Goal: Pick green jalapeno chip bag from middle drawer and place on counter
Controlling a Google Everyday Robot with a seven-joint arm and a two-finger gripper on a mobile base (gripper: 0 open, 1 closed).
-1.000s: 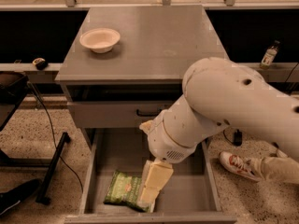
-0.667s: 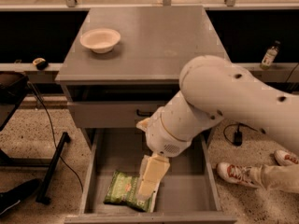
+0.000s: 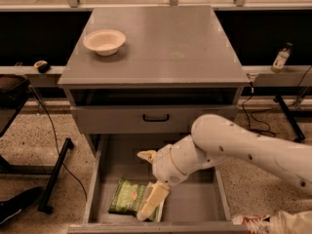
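Green bag (image 3: 126,203) sits lower left in the drawer (image 3: 195,201), so my gripper (image 3: 150,204) is down on its right edge, still open, not clamped.

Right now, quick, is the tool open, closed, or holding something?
Tool: low in the open drawer, over the right end of the green chip bag; it is open.
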